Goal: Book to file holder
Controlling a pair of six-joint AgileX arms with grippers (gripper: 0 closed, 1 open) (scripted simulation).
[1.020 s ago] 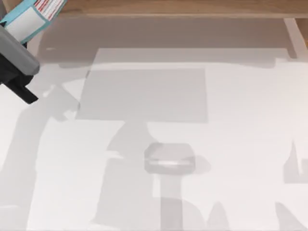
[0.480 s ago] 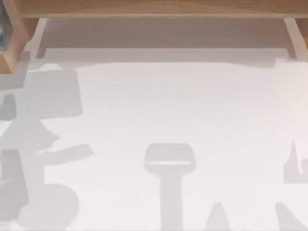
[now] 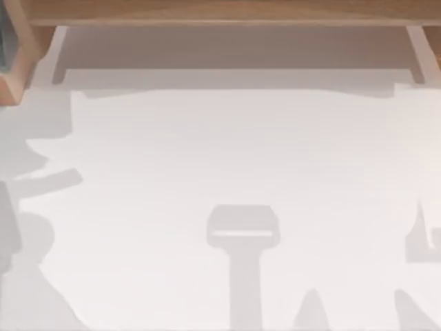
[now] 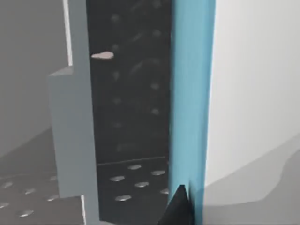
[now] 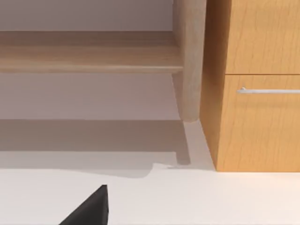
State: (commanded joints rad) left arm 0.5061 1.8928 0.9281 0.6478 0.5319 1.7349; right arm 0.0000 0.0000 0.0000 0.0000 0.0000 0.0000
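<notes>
One white table (image 3: 227, 152) fronts a wooden shelf board (image 3: 227, 10); whether either pincer is spread, I cannot tell.

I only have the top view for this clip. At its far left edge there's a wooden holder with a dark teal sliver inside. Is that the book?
Observer: Likely. The left wrist view shows the book as a long teal strip beside a dark dotted panel.
Operator: Where is the left gripper?
Observer: The left gripper is right at the book's teal edge.
Operator: And the right arm?
Observer: The right gripper is over the white table, facing a wooden cabinet with a metal drawer handle.
</notes>
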